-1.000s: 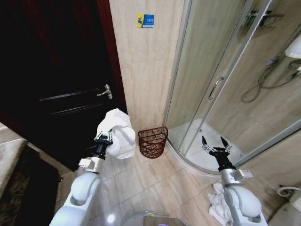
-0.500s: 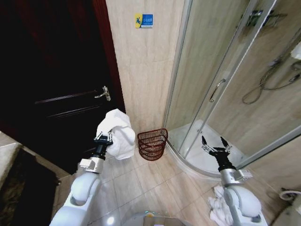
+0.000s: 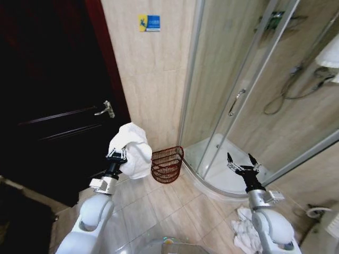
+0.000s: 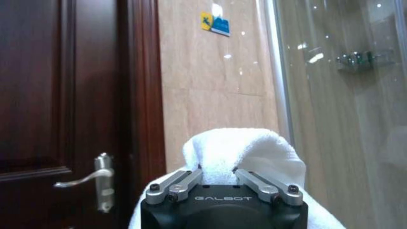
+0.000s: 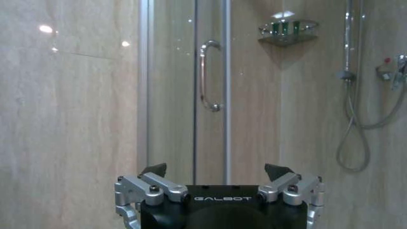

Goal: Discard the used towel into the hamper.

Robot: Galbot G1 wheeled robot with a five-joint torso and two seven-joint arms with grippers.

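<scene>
Holding white towel [image 3: 132,150] clamped in left gripper [image 3: 116,155]; hamper [image 3: 167,164] at its 3 o'clock, nothing visible inside; right gripper [image 3: 242,163] fingers spread, idle.

Ahead of the left gripper [image 3: 116,154] stand a dark wooden door [image 3: 47,106], beige tiled wall [image 3: 153,79] and glass shower enclosure [image 3: 249,90].
</scene>
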